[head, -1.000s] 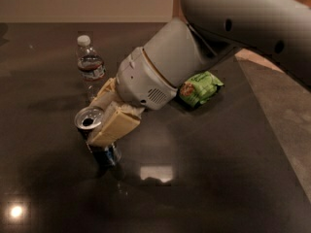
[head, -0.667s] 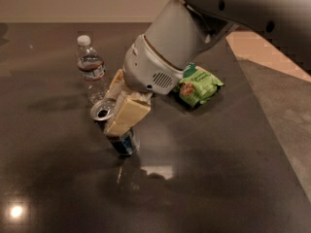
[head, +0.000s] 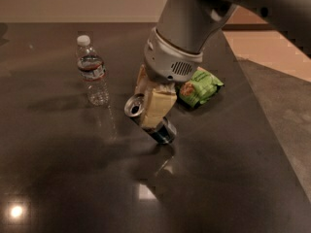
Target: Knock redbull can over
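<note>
The redbull can (head: 163, 129) leans steeply on the dark table (head: 58, 178). Its silver top (head: 133, 106) points left and up, and its dark lower end rests on the table. My gripper (head: 146, 108) comes down from the big grey arm (head: 187, 33) and straddles the can. One tan finger (head: 156, 106) lies across the front of the can and the other (head: 141, 80) is behind it. The fingers are closed on the can's body.
A clear plastic water bottle (head: 92, 74) with a white cap stands to the left of the can. A green snack bag (head: 200, 87) lies to the right, behind the gripper. The table's right edge (head: 265, 125) runs diagonally, with floor beyond it.
The arm has swung to the right and taken the can along. The can has moved right across the table and now leans much further over than a second ago.
</note>
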